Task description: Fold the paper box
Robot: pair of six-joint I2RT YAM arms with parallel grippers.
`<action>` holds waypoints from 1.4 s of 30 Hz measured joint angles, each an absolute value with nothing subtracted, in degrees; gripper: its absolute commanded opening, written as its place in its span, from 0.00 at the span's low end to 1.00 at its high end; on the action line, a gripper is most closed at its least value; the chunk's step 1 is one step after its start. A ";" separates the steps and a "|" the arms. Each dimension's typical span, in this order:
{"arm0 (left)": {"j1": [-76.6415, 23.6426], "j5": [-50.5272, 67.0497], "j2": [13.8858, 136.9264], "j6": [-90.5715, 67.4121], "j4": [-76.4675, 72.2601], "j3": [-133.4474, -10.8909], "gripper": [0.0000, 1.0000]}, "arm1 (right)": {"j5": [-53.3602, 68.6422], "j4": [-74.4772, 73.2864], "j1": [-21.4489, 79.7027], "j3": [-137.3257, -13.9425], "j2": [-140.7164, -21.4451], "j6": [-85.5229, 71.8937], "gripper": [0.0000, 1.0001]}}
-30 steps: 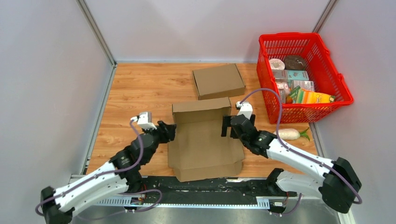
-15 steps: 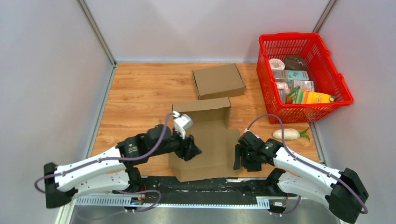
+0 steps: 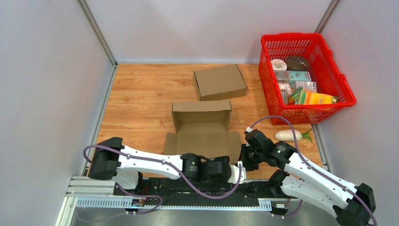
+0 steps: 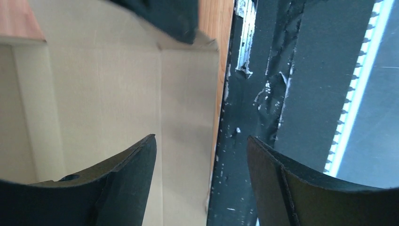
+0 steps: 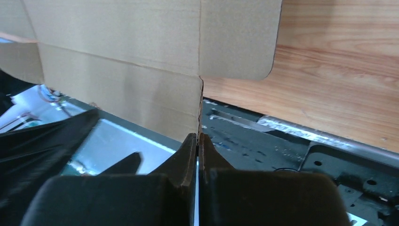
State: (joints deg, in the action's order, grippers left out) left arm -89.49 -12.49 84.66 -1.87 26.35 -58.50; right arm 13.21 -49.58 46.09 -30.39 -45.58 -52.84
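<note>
Light wooden plank table (image 3: 141, 94). Near my edge, at centre, an open brown cardboard box (image 3: 202, 134) lies with its side flaps spread flat on the boards. Behind it and apart lies a closed flat brown cardboard box (image 3: 220, 81), slightly askew. At right rear stands a red plastic mesh basket (image 3: 301, 113). Just before the basket lies a white radish with green leaves (image 3: 288, 135).
</note>
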 measured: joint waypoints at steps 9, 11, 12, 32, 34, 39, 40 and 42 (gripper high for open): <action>-96.77 -27.83 95.85 5.50 32.05 -65.80 0.75 | 16.86 -52.56 44.62 -36.77 -42.26 -53.34 0.00; -97.54 -32.73 97.67 6.15 33.08 -66.57 0.60 | 17.28 -53.60 44.53 -37.43 -42.28 -53.28 0.00; -97.73 -35.35 98.41 6.28 33.50 -66.72 0.51 | 17.30 -54.15 44.47 -37.82 -42.26 -53.08 0.00; -82.21 -38.46 74.59 -31.22 68.01 -89.41 0.00 | 1.39 -54.50 24.36 -81.67 -54.46 -25.85 1.00; -74.37 -34.11 70.57 -36.64 67.48 -91.00 0.00 | 2.28 -52.18 24.38 -80.09 -55.42 -23.59 1.00; -56.55 -26.65 62.81 -57.49 63.81 -88.55 0.00 | 5.69 -45.89 28.67 -68.86 -58.43 -19.35 1.00; -53.60 -25.76 61.82 -62.61 63.24 -87.61 0.00 | 6.20 -44.69 30.50 -66.00 -58.81 -18.76 1.00; -48.56 -25.41 60.47 -71.48 61.54 -85.30 0.00 | 6.44 -42.15 36.56 -60.07 -58.37 -17.43 1.00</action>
